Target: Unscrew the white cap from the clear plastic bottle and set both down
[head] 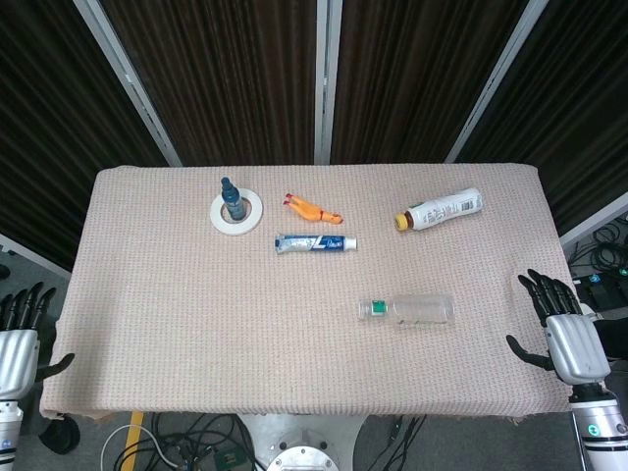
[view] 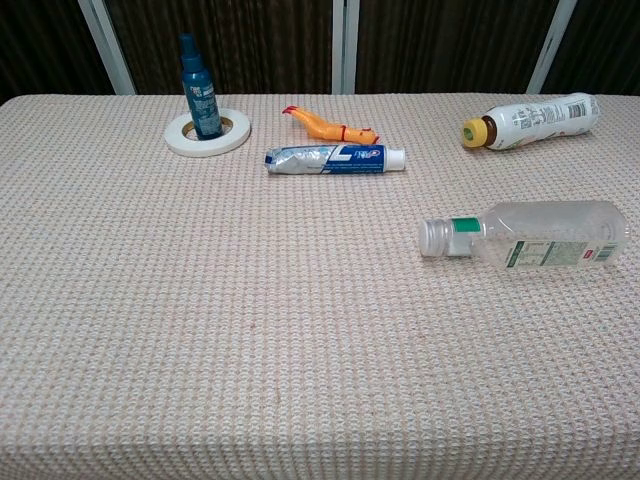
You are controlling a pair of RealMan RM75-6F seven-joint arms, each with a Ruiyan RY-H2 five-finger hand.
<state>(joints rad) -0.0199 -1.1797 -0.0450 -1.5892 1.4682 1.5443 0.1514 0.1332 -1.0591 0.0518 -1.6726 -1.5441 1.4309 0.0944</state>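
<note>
Fingers of the left hand are spread and hold nothing, hanging off the desk's left edge; across the cloth, the right hand waits off the right edge, its fingers likewise apart and empty.

Going left to right on the desk: one blue spray bottle stands upright inside one white tape ring. Next lies one orange rubber chicken, with one toothpaste tube just in front of it. Then comes the clear plastic bottle, lying on its side in the right half, its white cap pointing left, with a green band at the neck. Behind it, further right, lies one white bottle with a yellow cap, also on its side. That makes two lying bottles and one standing.

The clear bottle looks empty, so it is probably light, thin-walled and easily squashed, and round enough to roll when nudged. A fair plan is the right hand around the body near the label, squeezing gently, and the left fingers on the ridged cap to twist.
</note>
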